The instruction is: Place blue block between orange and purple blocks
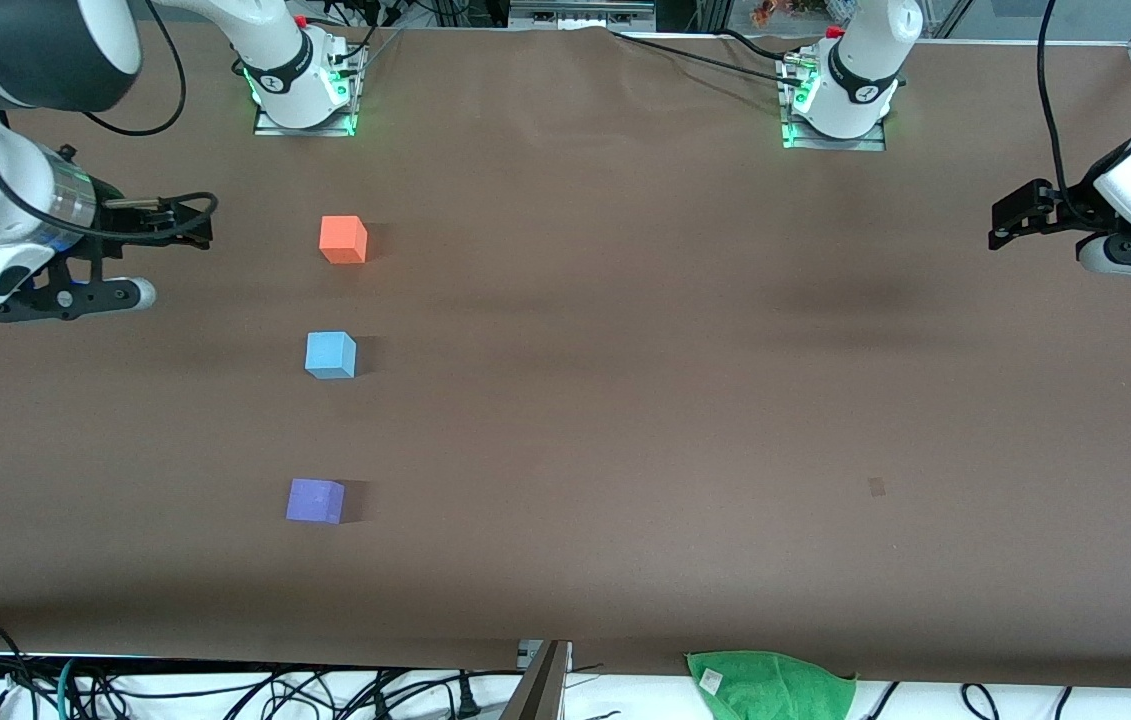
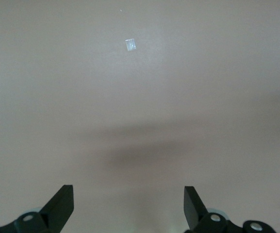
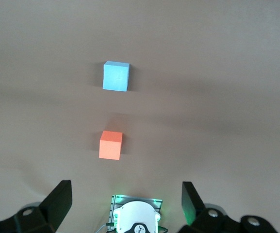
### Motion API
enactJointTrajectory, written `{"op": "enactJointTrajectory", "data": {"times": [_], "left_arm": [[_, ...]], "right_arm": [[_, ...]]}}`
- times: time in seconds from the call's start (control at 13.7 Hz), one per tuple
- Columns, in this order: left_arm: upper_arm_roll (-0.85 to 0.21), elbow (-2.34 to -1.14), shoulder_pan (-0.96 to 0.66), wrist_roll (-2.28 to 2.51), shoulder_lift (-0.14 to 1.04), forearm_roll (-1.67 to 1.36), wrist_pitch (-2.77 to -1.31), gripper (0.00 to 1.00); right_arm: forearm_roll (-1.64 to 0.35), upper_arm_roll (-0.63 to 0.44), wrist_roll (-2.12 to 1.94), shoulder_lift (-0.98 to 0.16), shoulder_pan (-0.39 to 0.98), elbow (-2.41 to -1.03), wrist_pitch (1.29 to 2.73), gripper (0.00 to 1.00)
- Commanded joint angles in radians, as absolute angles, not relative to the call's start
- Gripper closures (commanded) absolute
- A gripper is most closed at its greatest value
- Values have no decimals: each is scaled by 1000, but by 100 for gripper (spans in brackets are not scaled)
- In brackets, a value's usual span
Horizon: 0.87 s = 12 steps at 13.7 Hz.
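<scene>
Both tools open, raised.

Table covered edge to edge by a matte brown sheet, lightly wrinkled toward 12 o'clock. Small dark patch on the sheet at about 4 o'clock. Green cloth hangs over the table edge at 5 o'clock. Loose black cables on a white surface at 7 o'clock. Lighting soft, shadows diffuse.
</scene>
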<state>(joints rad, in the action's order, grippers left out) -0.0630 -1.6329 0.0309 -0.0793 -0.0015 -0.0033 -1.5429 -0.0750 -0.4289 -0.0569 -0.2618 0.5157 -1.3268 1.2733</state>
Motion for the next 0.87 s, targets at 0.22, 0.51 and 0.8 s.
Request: {"op": "enactJointTrajectory", "data": {"times": [0.22,0.51,0.8], "left_arm": [[-74,-1597,29,-71,15,-5,-1519,0],[-72,-1597,37,-72,17,-5,-1519,0],[-72,-1595,38,-75,17,-5,-1520,0]], "right_arm": [[41,-42,-71,-152,125,-1333,1340,0],[46,-5,-66,-45,59,-1423,1342,0],[44,23,-72,-5,-2,-1505,1396,0]]}}
